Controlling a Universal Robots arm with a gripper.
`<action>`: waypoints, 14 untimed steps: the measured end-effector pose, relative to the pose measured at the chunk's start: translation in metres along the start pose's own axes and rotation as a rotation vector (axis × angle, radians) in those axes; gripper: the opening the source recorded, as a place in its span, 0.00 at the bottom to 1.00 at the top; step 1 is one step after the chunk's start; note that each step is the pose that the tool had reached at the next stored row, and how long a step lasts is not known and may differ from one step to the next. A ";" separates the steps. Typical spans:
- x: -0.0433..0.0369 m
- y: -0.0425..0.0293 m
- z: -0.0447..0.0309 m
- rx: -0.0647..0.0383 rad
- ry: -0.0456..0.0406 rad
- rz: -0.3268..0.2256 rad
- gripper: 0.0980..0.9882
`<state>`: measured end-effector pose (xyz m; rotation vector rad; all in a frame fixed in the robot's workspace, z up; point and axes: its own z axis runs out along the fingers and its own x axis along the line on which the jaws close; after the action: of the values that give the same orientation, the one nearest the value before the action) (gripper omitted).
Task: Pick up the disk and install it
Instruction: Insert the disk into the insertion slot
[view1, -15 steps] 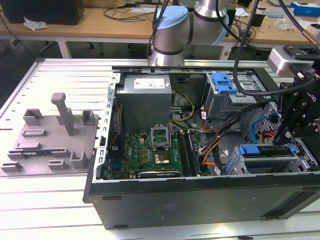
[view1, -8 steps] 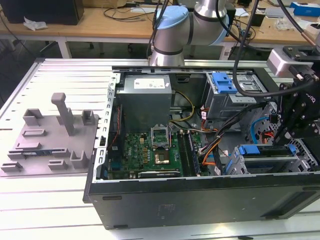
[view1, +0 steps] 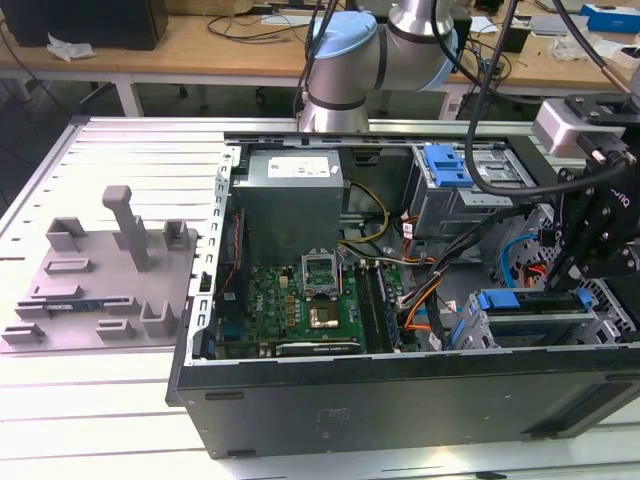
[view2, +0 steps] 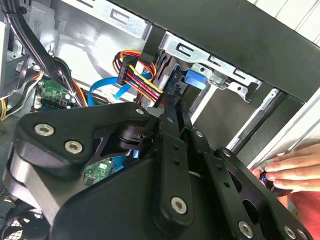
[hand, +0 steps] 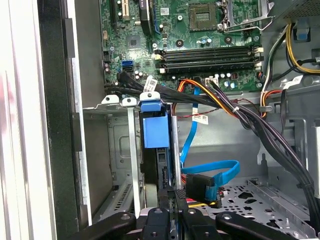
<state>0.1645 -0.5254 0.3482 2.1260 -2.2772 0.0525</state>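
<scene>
- Computer case (view1: 400, 400): open, lying on its side on the slatted table, its interior exposed to the exterior view
- Robot arm (view1: 345, 60): rises behind the case and reaches over to the exterior view's right, above the front corner of the chassis
- Gripper (hand: 175, 192): poised over the drive cage; the two fingers are drawn together and hold the disk; their tips sit at its near edge
- Drive cage (hand: 117, 150): bare metal bay beside the case wall, with the disk standing in one of its slots
- Disk (hand: 155, 130): on edge inside the cage, blue frame and tab uppermost in the first wrist view; it appears largely inserted, so the pick-up is judged done and the step in hand is seating the disk in its slot
- Requirement of the next move, as judged: a straight press along the cage rails, kept clear of the cables, until the blue tab sits level with the cage rim
- Blue data cable (hand: 210, 167): looped loose just beside the cage, near the fingers; a possible snag
- Person's hand (view2: 292, 167): at the outer edge of the case, apart from the gripper
</scene>
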 end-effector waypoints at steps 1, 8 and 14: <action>0.0000 0.0000 0.0003 0.000 -0.0001 0.000 0.07; 0.0000 0.0000 0.0021 0.000 0.0001 0.000 0.07; 0.0000 0.0000 0.0041 0.000 0.0002 0.000 0.07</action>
<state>0.1645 -0.5255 0.3440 2.1258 -2.2772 0.0527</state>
